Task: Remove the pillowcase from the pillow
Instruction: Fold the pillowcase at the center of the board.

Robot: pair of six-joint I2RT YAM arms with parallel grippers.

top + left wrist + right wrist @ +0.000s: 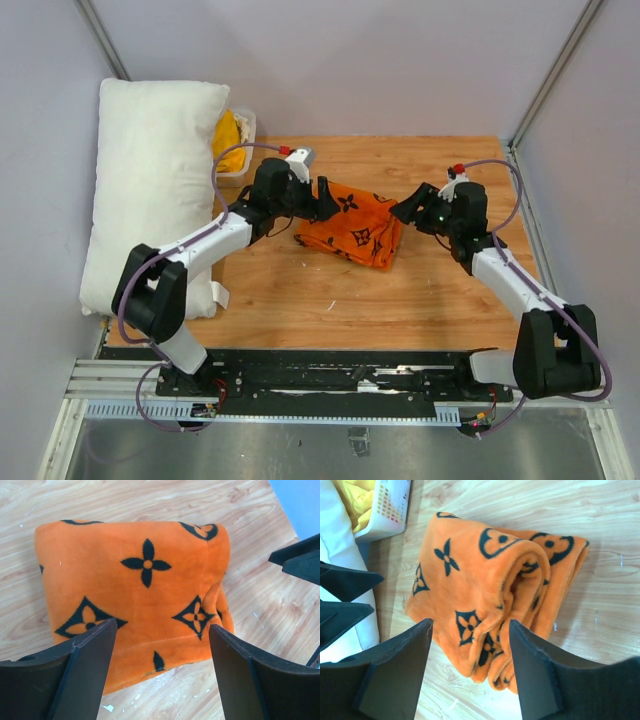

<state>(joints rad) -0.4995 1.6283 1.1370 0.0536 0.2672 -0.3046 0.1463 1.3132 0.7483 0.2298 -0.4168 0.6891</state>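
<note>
The wooden table [300, 300] fills the middle of the top view. The white pillow [150, 190] lies bare along its left edge, long side running away from the arms. The pillowcase [355, 228] is off it, folded into a thick orange bundle near the table's centre, well apart from the pillow; the right wrist view shows its layers rolled over at one end. A small white basket [243, 150] sits at the far left, just beside the pillow's top corner, with a yellow cloth [228, 132] in it.

The left gripper [162, 627] is at the bundle's left end, jaws wide apart. The right gripper [470, 625] is at the right end, jaws also apart. From these views, neither seems to clamp the fabric, though whether any fingertip touches it is unclear.
</note>
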